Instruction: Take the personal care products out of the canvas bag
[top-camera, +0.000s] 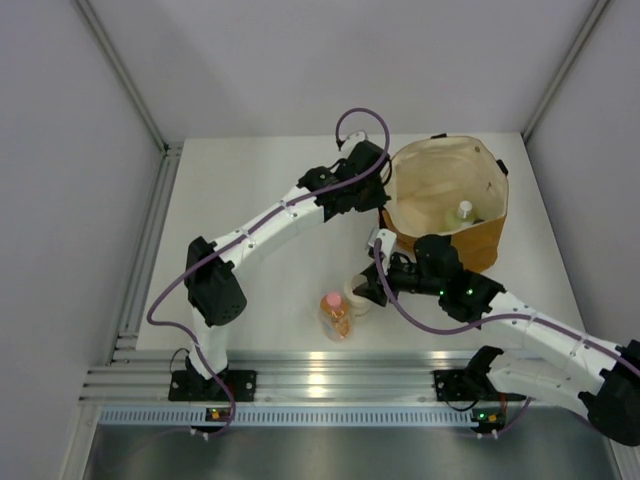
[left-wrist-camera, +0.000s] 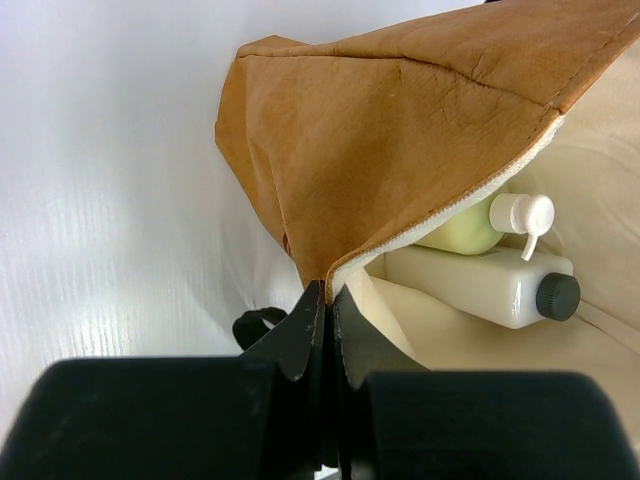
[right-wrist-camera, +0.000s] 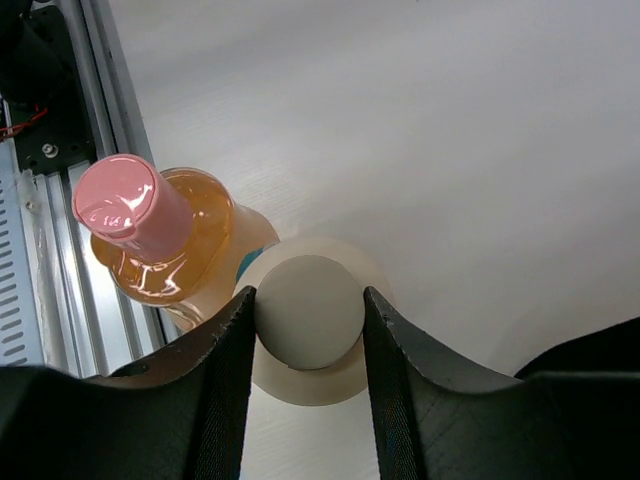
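Because the left gripper is clamped flat on a fold of the canvas bag rim, jaws closed with only fabric between them, the mouth is propped open and the cream lining shows; likely purpose: a braced, clear entry for the other arm; inside, just past the pinch, the white squarish bottle lies on its side, dark cap to the right, with the pale green bottle tucked behind and touching it; both remain to be lifted out; right gripper brackets the cream round jar, fingers pressed against either side of its lid, narrow opening, nothing else held; jar appears seated on the table, so a set-down is my reading; orange bottle stands upright just beside the jar, seemingly touching it; both are near the front rail, a short way from the bag, grouped as removed items.
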